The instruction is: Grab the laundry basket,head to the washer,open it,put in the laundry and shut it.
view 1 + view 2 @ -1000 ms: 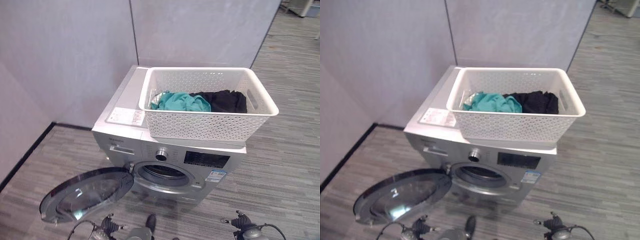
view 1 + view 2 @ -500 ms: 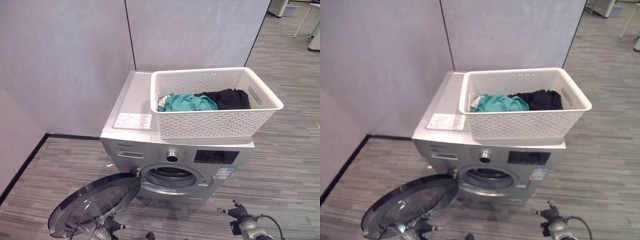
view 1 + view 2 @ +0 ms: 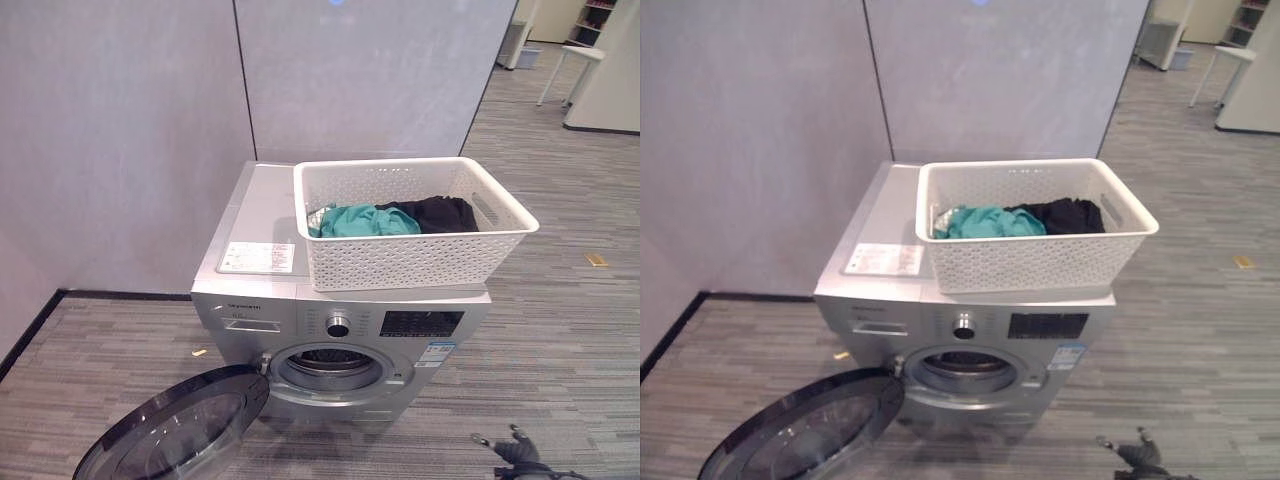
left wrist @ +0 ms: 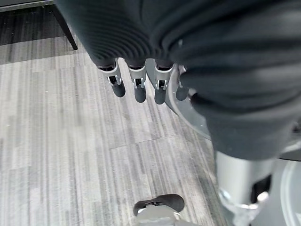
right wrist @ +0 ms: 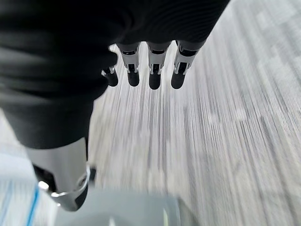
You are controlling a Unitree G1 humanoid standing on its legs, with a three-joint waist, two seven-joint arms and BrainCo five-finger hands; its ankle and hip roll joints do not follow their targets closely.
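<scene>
On top of the silver washer [image 3: 262, 225] sat the white laundry basket [image 3: 410, 255], toward its right side, with teal laundry [image 3: 360, 221] and black laundry [image 3: 440, 212] inside. Below, the round washer door [image 3: 175, 430] hung wide open toward the left. Over the grey floor [image 3: 570, 330], the left robot hand [image 4: 136, 87] and the right robot hand [image 5: 150, 75] each hung with fingers straight, holding nothing.

— What stood behind? 
— Grey partition panels [image 3: 240, 110], filling the frame's upper left and centre.
— The floor? 
— Grey striped carpet [image 3: 570, 290]; a white table [image 3: 575, 62] stood upper right.
</scene>
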